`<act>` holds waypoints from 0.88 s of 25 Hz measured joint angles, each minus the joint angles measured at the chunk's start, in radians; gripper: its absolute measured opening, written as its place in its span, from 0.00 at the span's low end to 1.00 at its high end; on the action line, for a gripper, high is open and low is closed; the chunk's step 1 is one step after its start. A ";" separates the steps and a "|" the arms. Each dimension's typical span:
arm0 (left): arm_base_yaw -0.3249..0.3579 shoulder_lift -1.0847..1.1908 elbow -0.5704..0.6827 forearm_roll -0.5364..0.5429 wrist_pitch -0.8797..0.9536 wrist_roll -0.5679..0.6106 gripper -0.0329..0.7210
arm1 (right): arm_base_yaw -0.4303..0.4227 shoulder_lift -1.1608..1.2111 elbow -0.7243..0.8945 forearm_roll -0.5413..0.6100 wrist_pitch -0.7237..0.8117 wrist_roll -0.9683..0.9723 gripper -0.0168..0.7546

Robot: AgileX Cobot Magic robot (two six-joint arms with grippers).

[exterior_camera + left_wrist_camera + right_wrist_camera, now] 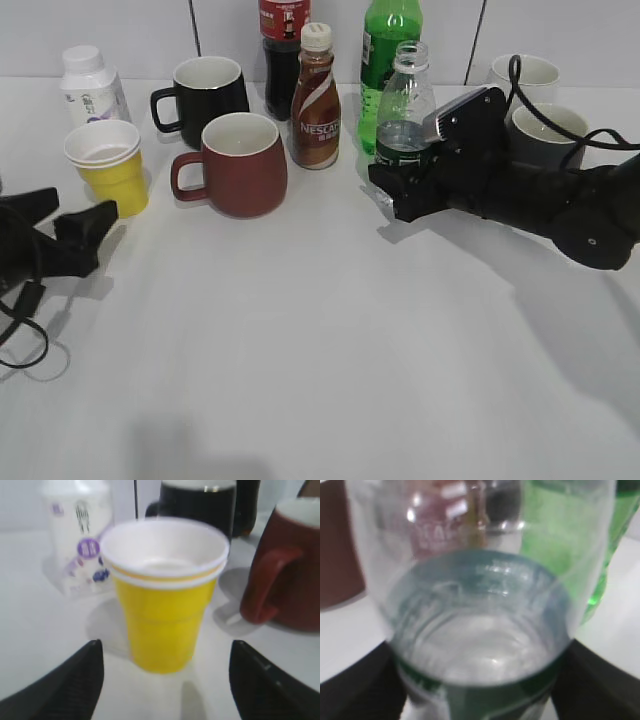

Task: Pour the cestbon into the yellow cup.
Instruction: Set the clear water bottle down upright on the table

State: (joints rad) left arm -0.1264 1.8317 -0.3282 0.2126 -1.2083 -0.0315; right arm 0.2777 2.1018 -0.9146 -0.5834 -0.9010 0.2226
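Right pincer (400, 178) is clamped on the cestbon (404, 105); left pincer (165, 680) sits released before the yellow cup (162, 600), so let go of the bottle, cap's off.

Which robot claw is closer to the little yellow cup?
Left. The left claw sits just in front of the yellow cup, open toward it. The right claw is far across the table, around the cestbon.
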 joint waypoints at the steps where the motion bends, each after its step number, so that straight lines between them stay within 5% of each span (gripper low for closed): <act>1: 0.000 -0.021 0.006 0.000 0.000 0.000 0.83 | 0.000 0.003 0.000 0.002 -0.008 0.005 0.65; 10: 0.000 -0.194 0.048 0.011 -0.001 -0.074 0.83 | 0.000 0.020 0.033 0.009 -0.054 0.032 0.81; 22: 0.000 -0.474 0.051 0.173 0.270 -0.261 0.83 | 0.000 -0.036 0.205 0.128 -0.093 0.021 0.82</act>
State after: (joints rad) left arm -0.1264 1.3575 -0.2775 0.3855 -0.9382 -0.2922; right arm 0.2777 2.0653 -0.7094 -0.4555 -0.9938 0.2431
